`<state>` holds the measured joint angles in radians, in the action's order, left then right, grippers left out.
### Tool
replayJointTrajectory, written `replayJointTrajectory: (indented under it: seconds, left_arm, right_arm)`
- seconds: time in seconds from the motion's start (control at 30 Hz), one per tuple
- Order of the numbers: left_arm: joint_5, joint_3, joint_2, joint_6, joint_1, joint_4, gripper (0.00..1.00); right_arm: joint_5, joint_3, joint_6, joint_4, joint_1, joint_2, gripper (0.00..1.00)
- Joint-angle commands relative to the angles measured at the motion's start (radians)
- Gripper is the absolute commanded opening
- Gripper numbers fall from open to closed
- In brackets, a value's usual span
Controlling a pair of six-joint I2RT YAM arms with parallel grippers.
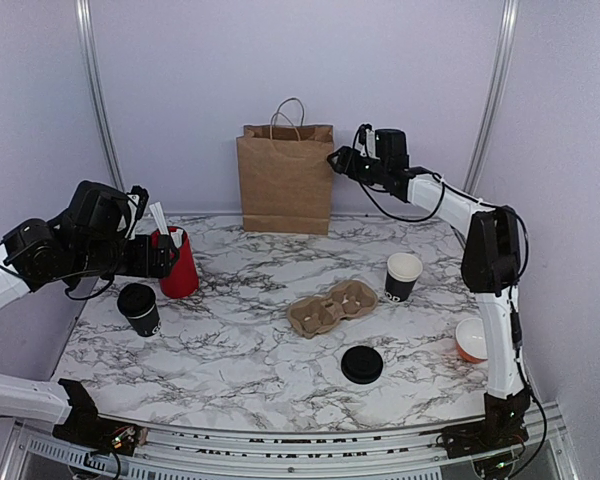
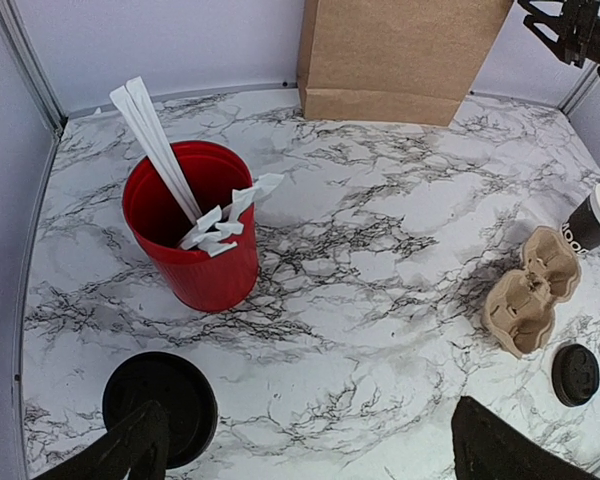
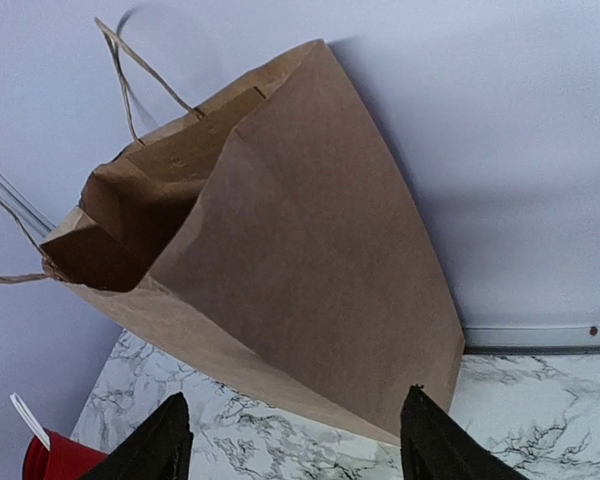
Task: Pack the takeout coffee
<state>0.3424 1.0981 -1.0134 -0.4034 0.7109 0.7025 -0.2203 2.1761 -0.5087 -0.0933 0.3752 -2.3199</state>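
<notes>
I see the takeout coffee (image 1: 139, 308) standing upright on the desk (image 1: 240, 350) at the left, just near-left of the red holder (image 1: 179, 265). Its long axis is vertical and its black lid points up. The overhead view gives me its black side wall. The left wrist view looks down onto its black lid instead, and also shows the white wrapped sticks (image 2: 160, 150) leaning in the holder. My left hand (image 2: 305, 452) is released, its fingers (image 2: 130, 450) spread wide, with the cup by the left one. My right hand (image 3: 292, 445) is also spread, raised beside the top of the brown paper bag (image 1: 286, 178) at the far side. Its wrist view shows the bag's open mouth, and the coffee is outside that view.
</notes>
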Motion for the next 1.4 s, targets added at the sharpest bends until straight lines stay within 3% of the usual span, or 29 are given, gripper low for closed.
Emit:
replayJointTrajectory:
  seconds: [0.0,0.2,0.7,0.97,1.2,1.37]
  left_arm:
    - [0.013,0.025,-0.012,-0.001,0.004,-0.014,0.99]
    - [0.004,0.020,-0.004,-0.003,0.004,-0.018,0.99]
    - [0.015,0.004,0.047,-0.025,0.006,-0.004,0.99]
    - [0.017,0.002,0.056,-0.030,0.006,0.008,0.99]
    - [0.018,0.002,0.046,-0.032,0.006,0.006,0.99]
    - [0.020,0.014,0.033,-0.030,0.007,0.006,0.99]
  right_arm:
    - [-0.009,-0.003,0.083,0.007,0.025,0.073,0.66]
    - [-0.006,0.002,0.204,0.091,0.010,0.047,0.65]
    - [-0.229,0.097,0.411,0.228,-0.020,-0.112,0.51]
    - [-0.222,0.098,0.409,0.324,-0.021,-0.138,0.35]
    - [-0.292,0.124,0.362,0.348,-0.017,-0.168,0.11]
    - [-0.309,0.109,0.369,0.337,-0.001,-0.154,0.00]
